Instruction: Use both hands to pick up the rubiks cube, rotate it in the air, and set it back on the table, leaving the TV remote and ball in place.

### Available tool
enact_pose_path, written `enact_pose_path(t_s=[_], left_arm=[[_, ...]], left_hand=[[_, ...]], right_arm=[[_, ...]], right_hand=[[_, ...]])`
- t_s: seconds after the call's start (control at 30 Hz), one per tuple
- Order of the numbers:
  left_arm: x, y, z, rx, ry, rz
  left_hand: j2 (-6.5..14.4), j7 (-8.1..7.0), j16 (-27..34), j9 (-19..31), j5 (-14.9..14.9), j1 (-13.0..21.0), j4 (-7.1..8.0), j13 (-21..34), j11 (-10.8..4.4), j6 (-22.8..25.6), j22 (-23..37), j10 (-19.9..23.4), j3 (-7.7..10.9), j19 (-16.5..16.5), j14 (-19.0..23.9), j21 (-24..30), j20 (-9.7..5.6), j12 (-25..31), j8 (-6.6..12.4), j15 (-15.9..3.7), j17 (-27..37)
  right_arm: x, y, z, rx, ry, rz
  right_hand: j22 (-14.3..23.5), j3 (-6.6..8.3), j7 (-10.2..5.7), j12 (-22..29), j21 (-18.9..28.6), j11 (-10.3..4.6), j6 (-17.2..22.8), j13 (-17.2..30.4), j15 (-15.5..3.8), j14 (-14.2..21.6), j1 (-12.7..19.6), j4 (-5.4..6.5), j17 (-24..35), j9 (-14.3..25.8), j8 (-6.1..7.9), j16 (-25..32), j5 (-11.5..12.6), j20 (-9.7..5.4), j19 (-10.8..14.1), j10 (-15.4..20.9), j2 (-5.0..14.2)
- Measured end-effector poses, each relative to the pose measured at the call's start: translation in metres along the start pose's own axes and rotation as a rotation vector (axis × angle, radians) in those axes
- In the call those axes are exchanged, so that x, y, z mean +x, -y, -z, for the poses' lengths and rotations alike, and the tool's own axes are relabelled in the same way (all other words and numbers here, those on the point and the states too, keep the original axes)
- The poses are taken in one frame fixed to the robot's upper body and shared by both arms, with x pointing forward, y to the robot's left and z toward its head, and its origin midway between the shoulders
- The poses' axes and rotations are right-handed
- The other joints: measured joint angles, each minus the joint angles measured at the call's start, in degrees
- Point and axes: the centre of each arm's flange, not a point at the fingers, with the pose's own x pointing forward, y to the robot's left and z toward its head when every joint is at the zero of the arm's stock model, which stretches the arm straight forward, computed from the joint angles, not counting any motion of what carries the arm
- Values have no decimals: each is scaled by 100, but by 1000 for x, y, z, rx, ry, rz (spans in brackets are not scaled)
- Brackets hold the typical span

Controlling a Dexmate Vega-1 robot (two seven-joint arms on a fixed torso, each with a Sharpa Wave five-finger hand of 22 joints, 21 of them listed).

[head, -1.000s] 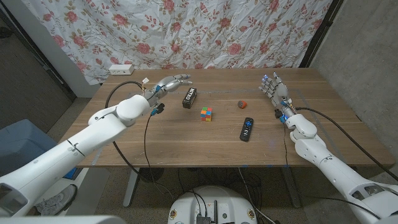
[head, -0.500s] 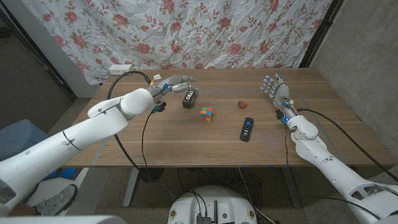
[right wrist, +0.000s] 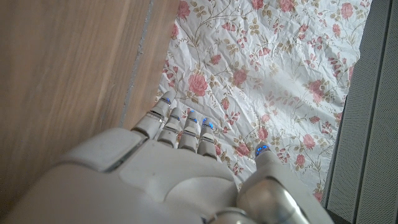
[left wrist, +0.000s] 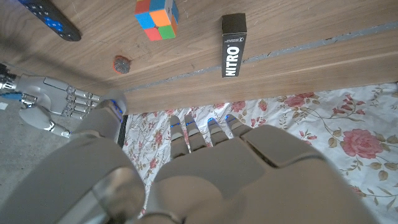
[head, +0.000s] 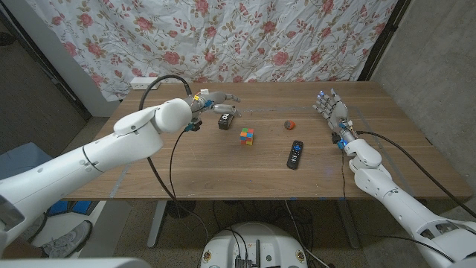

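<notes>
Head view: brown wooden tabletop [head: 223, 167] carried everything. Left robot hand [head: 214, 99] and right robot hand [head: 331, 110] were empty, fingers apart. Black TV remote [head: 295, 154], multicoloured rubiks cube [head: 247, 136] mid-table, unlifted; small red ball [head: 290, 124]. Whole task remained.

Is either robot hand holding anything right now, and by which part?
Nothing is held. The left hand and right hand are empty; the rubiks cube sits on the table.
</notes>
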Motion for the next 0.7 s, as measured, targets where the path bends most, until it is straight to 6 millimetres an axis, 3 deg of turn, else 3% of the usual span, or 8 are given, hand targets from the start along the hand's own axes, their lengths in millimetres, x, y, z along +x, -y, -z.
enact_pose_path(t_s=[0.5, 0.7], left_arm=[[18, -2, -32, 234, -51, 86], [20, -3, -35, 308, -91, 95]], left_hand=[[-95, -29, 0, -1, 22, 154, 24, 0, -95, -234, -1, -110, -24, -24, -84, 25, 24, 1, -66, 24, 0], [-146, 5, 0, -1, 22, 250, 47, 0, -95, -281, -1, -253, -47, -89, -163, 25, 182, -44, -66, 42, 28]], right_arm=[[-1, 3, 1, 4, -2, 8], [-1, 4, 1, 4, -1, 11]], right_hand=[[0, 12, 22, 0, 0, 31, 21, 1, 91, 7, 0, -12, -53, 0, 0, 0, 0, 62, 61, 31, 0], [0, 36, 9, 0, 0, 31, 34, 1, 113, 29, 0, -36, -80, 0, 0, 22, -32, 62, 61, 30, 0]])
